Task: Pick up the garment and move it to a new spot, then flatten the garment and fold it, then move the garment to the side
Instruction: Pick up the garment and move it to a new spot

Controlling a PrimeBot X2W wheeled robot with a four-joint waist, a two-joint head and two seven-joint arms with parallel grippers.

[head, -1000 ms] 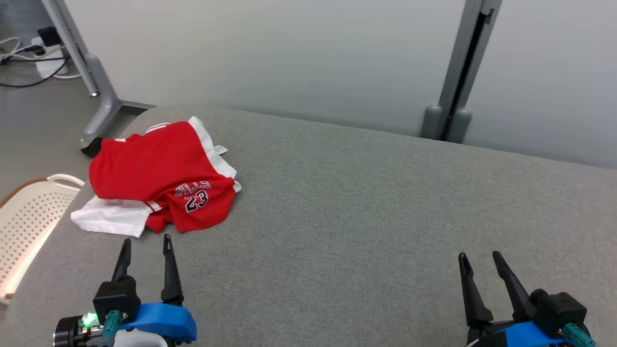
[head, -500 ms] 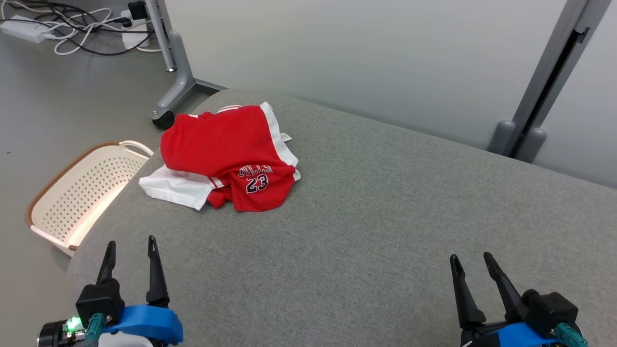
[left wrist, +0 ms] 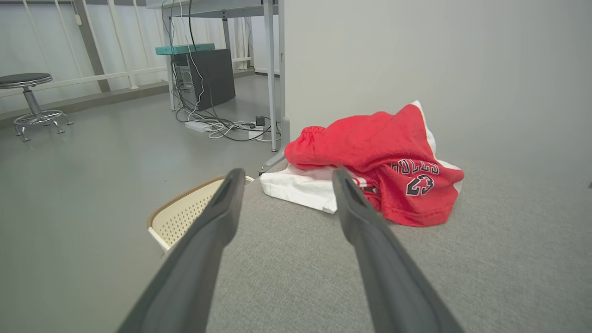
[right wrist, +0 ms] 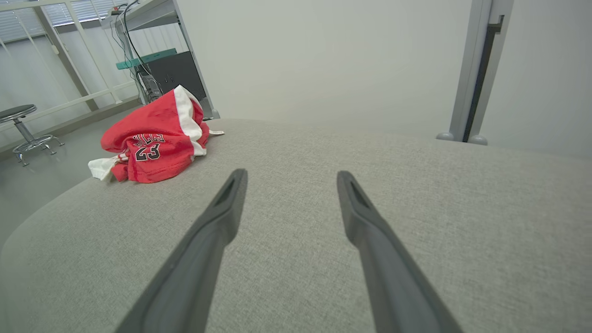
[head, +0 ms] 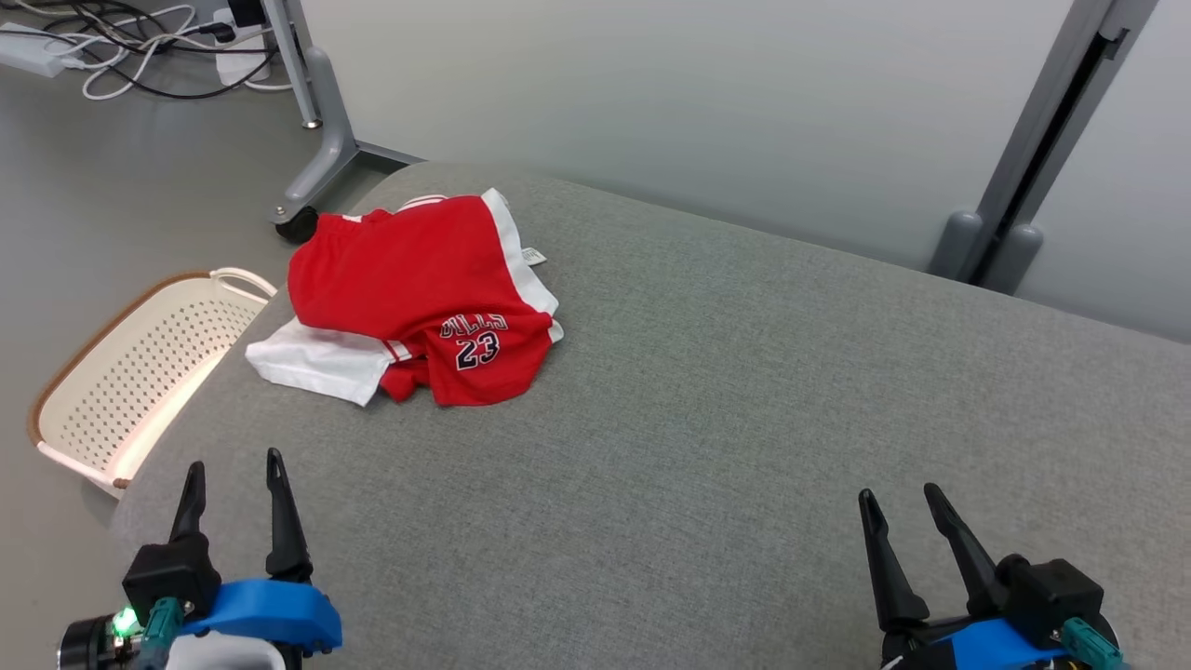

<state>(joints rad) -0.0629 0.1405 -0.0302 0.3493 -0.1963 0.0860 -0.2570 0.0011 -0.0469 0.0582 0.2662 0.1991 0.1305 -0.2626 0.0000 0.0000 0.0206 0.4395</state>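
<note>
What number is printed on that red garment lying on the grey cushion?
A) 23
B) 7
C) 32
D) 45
A: the red garment has "23" printed in dark digits just under its lettering, readable in the head view.

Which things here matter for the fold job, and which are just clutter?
Job:
- red and white garment, crumpled
- grey padded surface
- left gripper, open
- right gripper, open

Lying about:
- perforated basket
- floor cables
- stool
</note>
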